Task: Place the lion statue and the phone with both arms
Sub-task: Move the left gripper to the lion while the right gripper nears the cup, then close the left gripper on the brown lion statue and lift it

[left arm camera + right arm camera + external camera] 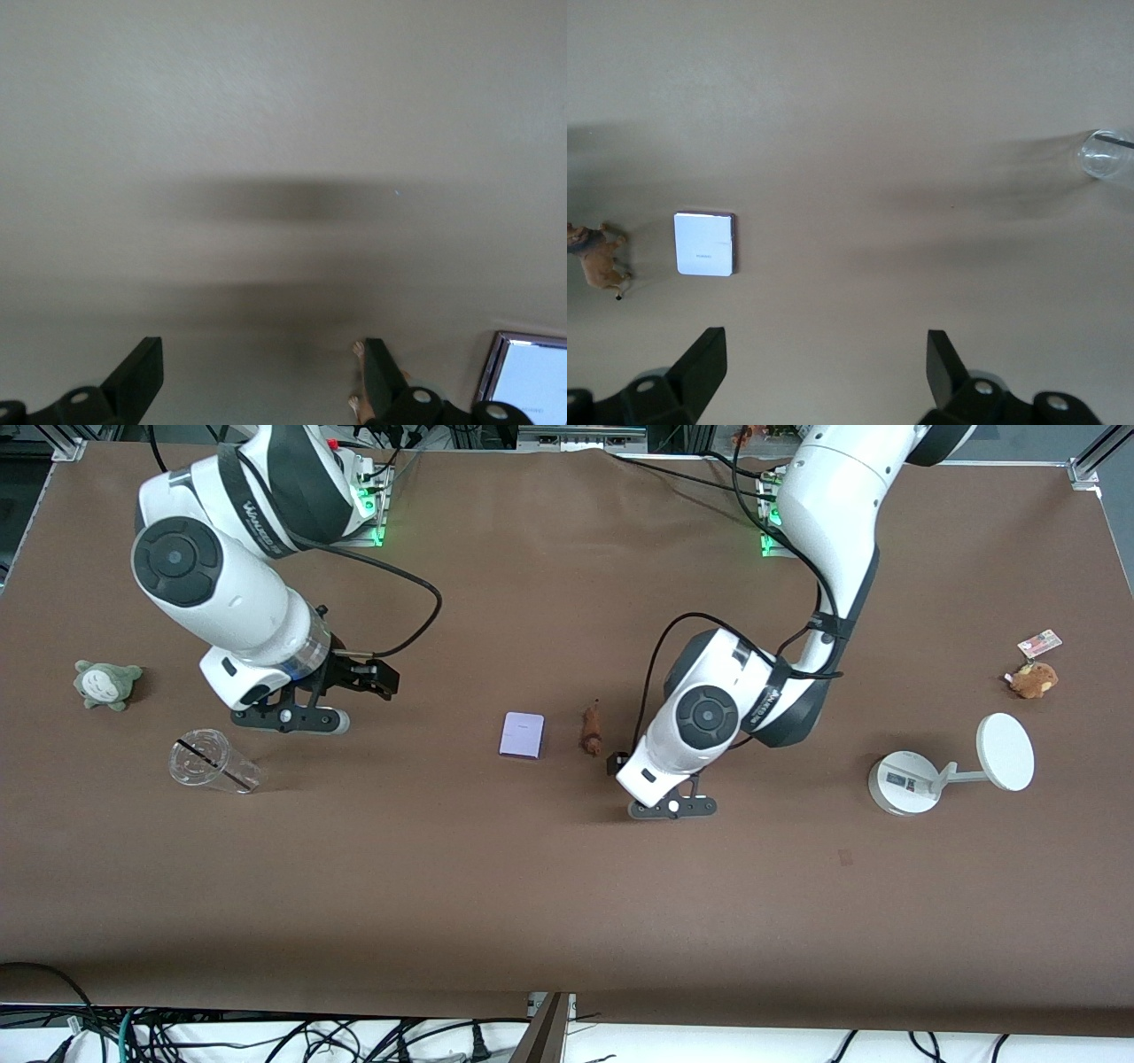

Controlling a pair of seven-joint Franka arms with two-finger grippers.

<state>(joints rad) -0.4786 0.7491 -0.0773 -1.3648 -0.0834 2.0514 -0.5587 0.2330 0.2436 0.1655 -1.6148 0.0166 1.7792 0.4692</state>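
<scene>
Flat beside the phone (522, 735), the lion statue (591, 728) runs base-to-camera, both pincers spread wide, grasping nothing.

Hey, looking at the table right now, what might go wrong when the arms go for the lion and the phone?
1. The lion statue and phone lie close together, so both arms converging may collide.
2. The left tool, open, sits right beside the lion and might knock it.
3. The phone lies flat, so the right tool, open, may struggle to grip it.

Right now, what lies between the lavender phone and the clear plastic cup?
Only bare brown tabletop between the pale lavender phone and clear plastic cup, as the right wrist view shows.
</scene>
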